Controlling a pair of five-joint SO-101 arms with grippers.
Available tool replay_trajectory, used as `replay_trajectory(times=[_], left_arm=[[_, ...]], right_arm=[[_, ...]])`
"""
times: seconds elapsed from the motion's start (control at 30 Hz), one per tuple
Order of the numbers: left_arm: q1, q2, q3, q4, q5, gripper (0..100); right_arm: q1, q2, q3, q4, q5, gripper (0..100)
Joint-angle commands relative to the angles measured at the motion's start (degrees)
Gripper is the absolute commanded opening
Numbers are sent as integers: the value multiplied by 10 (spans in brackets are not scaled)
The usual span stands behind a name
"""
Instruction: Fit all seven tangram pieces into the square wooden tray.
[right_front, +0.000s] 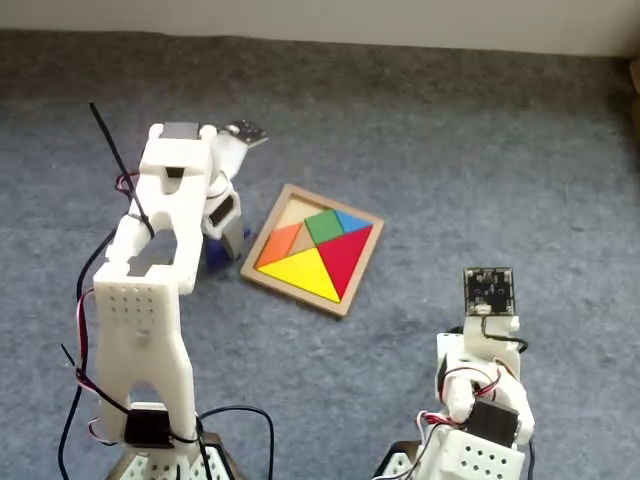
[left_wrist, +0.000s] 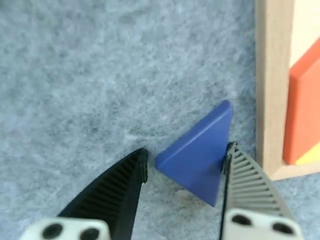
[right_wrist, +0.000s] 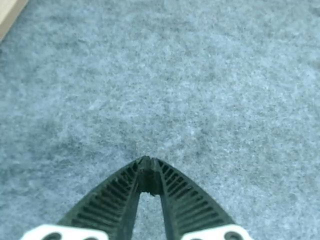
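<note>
1. High view: The square wooden tray lies on the carpet. It holds a yellow triangle, a red triangle, an orange piece, a green square and a light-blue piece. A dull small piece sits between orange and green. A bare slot remains in one corner. The left arm bends down just beside the tray.
2. Left wrist view: The left gripper stands open around the dark-blue triangle, which lies flat on the carpet, just outside the tray wall. One finger touches the triangle's edge and the other is a little apart, so nothing is held. I judge this the pick of the last piece. Next comes closing squarely, lifting, and turning the triangle to suit the bare slot.
3. Right wrist view: The right gripper is closed on nothing over bare carpet, well apart from the tray.
</note>
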Motion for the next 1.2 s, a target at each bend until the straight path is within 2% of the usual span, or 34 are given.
replay_trajectory(times=[0.0, 0.27, 0.43, 0.77, 1.07, 1.17], left_arm=[[22, -5, -22, -8, -2, 250], [27, -5, -5, -9, -4, 94], [41, -11, -5, -5, -4, 40], [80, -87, -63, 48, -2, 34], [175, -109, -67, 44, -1, 40], [204, -109, -66, 44, -1, 92]], right_arm=[[7, -14, 56, -1, 0, 9], [7, -14, 56, -1, 0, 9], [7, -14, 56, -1, 0, 9], [7, -14, 56, 0, 0, 9], [7, -14, 56, 0, 0, 9], [7, -14, 56, 0, 0, 9]])
